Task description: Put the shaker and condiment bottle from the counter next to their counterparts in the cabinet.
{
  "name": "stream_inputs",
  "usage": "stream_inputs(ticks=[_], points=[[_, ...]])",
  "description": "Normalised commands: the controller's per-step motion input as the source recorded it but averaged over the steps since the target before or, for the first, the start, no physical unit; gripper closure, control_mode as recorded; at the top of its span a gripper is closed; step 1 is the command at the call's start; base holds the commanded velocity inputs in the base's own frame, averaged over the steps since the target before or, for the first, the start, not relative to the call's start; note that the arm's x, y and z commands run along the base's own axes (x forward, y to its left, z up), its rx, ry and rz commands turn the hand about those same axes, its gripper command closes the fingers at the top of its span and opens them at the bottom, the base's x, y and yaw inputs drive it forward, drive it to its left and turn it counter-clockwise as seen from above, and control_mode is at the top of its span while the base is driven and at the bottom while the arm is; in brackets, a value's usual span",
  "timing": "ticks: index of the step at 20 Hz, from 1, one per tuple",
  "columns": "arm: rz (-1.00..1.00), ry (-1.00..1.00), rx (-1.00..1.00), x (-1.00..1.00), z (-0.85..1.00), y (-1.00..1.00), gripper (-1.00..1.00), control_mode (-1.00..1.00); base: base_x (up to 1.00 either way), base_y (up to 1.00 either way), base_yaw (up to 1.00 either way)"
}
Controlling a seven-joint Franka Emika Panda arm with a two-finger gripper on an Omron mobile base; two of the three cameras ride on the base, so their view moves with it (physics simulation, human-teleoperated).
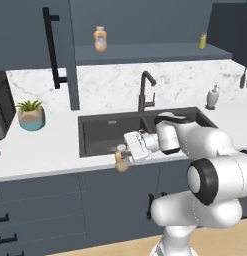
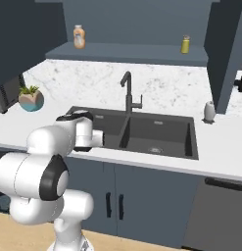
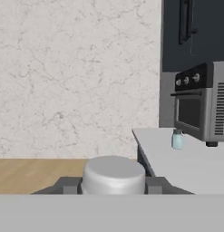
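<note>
- Condiment bottle [image 1: 122, 159]: orange body, pale cap, sits lower centre of the left base view, held off the front edge of the surface [image 1: 50, 150], in front of the sink [image 1: 110, 132].
- Pincer [image 1: 126, 152]: closed on the condiment bottle; in the hand view the pale cap [image 3: 114, 174] sits between the two dark fingertips [image 3: 68, 185] at bottom centre.
- Shaker [image 3: 177, 138]: small, pale blue, stands on the surface at centre right of the hand view, just beside the toaster oven [image 3: 202, 102]. Untouched.
- Counterparts on the cabinet shelf [image 1: 150, 51], upper part of the frame: orange bottle [image 1: 100, 39] at upper centre, yellow-green shaker [image 1: 202, 41] at upper right, well apart.
- Judgement: first pick done; lift to the shelf, placement beside the orange bottle, and the whole shaker leg are left.
</note>
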Motion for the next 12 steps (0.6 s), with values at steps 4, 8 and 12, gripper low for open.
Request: stream_inputs(ticks=[4,8,12], points=[[0.0,0.0,0.0,0.0,0.0,0.0,1.0,1.0,0.64,-0.13,-0.12],[0.0,0.0,0.0,0.0,0.0,0.0,1.0,1.0,0.73,0.0,-0.08],[0.0,0.0,0.0,0.0,0.0,0.0,1.0,1.0,0.8,0.0,-0.07]])
